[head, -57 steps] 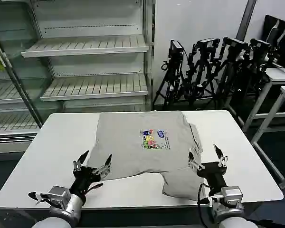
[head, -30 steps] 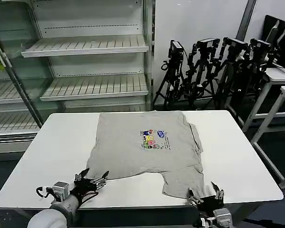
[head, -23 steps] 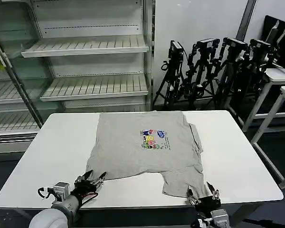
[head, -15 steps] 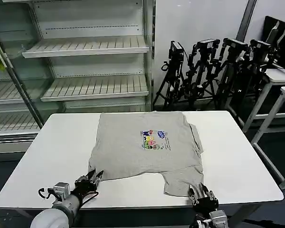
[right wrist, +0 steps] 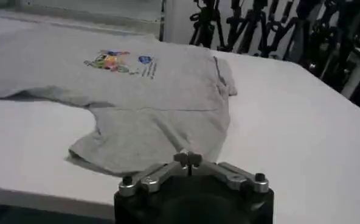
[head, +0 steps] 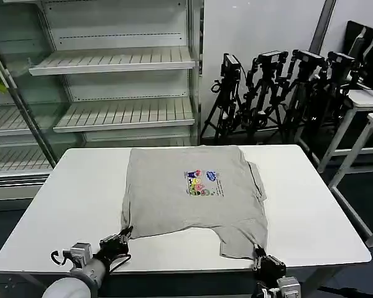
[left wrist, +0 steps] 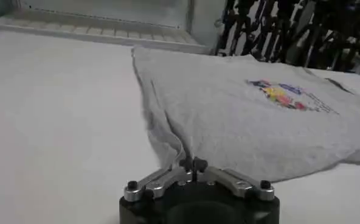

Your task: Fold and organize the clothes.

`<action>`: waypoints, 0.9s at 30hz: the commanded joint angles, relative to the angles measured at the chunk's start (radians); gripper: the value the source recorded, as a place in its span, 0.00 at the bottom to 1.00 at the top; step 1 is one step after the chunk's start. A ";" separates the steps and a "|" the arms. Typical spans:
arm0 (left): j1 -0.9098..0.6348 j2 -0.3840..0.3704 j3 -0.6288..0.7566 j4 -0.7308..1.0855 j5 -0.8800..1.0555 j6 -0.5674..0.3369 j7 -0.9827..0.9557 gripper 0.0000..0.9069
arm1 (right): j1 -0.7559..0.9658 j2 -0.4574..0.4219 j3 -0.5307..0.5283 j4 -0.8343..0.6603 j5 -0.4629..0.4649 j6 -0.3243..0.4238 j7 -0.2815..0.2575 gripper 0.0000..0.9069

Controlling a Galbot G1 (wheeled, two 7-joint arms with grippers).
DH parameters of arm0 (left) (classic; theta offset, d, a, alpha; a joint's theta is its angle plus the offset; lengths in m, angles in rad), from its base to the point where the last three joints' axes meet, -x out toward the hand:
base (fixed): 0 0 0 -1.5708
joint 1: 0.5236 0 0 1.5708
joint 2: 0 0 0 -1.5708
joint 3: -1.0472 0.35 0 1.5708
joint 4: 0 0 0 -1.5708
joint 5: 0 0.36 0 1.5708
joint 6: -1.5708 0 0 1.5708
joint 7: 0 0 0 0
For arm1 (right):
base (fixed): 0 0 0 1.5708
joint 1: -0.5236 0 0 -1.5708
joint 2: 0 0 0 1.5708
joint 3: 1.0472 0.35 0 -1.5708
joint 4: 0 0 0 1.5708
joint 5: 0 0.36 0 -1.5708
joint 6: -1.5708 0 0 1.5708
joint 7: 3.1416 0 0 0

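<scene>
1. Head view: the grey T-shirt lies spread on the white table, its coloured print facing up. The left gripper sits at the table's near edge, its tips pressed together on the shirt's near-left corner. The right gripper sits at the near edge too, closed on the shirt's near-right corner. Beyond both grippers, past the table, stand empty shelves and a row of black tripods.

2. Left wrist view: the left gripper has its fingers drawn tight together, pinching the nearest edge of the T-shirt. From the pinch, the cloth runs away from the gripper across the table, with a raised fold just ahead of the tips. The print lies well beyond them.

3. Right wrist view: the right gripper is likewise closed, its fingers meeting on the hem of the T-shirt. The print lies far ahead of the tips, and bare table lies beside the cloth.
</scene>
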 commanded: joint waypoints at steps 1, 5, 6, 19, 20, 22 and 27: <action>0.019 -0.004 -0.009 -0.063 -0.002 0.001 -0.004 0.06 | -0.004 0.002 0.003 0.053 0.052 0.006 0.006 0.00; 0.072 -0.016 -0.036 -0.154 0.003 0.001 -0.010 0.06 | -0.078 -0.004 0.025 0.160 0.052 0.011 0.006 0.00; 0.087 -0.025 -0.042 -0.179 0.004 0.001 -0.012 0.06 | -0.091 -0.005 0.028 0.177 0.051 0.013 0.006 0.00; 0.250 -0.025 -0.150 -0.332 0.020 0.001 -0.020 0.06 | -0.255 -0.046 0.133 0.313 0.059 0.014 0.006 0.00; 0.256 -0.025 -0.152 -0.335 0.020 0.001 -0.020 0.06 | -0.260 -0.049 0.154 0.313 0.073 0.015 0.008 0.00; 0.256 -0.019 -0.158 -0.340 0.019 0.001 -0.022 0.06 | -0.253 -0.057 0.174 0.313 0.080 0.022 0.008 0.00; 0.233 -0.006 -0.169 -0.328 0.014 0.000 -0.021 0.06 | -0.195 -0.060 0.185 0.313 0.121 0.030 0.014 0.00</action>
